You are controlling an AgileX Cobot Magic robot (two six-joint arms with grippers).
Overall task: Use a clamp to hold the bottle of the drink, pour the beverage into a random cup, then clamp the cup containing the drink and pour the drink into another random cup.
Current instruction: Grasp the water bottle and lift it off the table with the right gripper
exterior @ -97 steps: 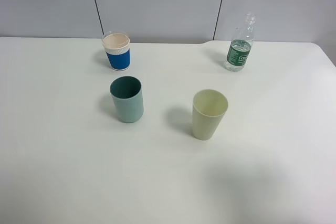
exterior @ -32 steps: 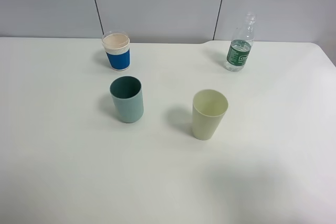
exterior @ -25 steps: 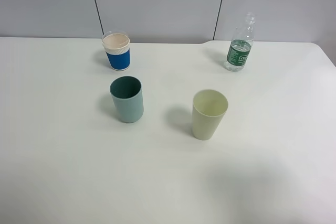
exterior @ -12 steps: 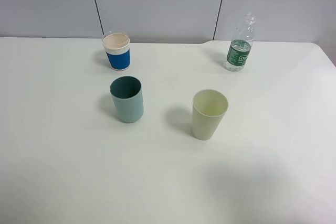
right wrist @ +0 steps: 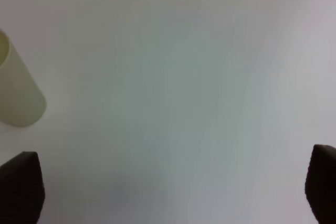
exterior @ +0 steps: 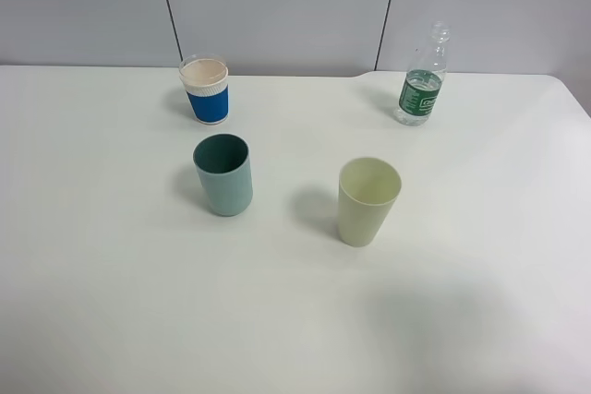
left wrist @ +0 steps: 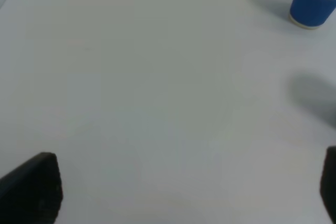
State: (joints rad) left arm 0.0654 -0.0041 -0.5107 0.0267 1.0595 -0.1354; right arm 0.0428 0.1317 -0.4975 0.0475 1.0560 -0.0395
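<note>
Bottle (exterior: 422, 81) part-full, teal cup (exterior: 223, 175), cream cup (exterior: 368, 201) empty, left end effector (left wrist: 181, 187) and right end effector (right wrist: 171, 184) spread wide

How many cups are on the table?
3. The blue cup stands at the back left, the teal cup just in front of it, and the pale green cup right of the teal one, nearer the middle. None looks hidden.

The white table (exterior: 111, 256) carries four things, all upright and apart from one another. A blue paper cup (exterior: 206, 90) stands far ahead of the left end effector (left wrist: 181, 190), toward the right arm's side, with a teal cup (exterior: 223, 174) closer in. A pale yellow cup (exterior: 368, 201) stands ahead of the right end effector (right wrist: 170, 187), toward the left arm's side. A clear bottle (exterior: 422, 77) with a green label stands far beyond it.
</note>
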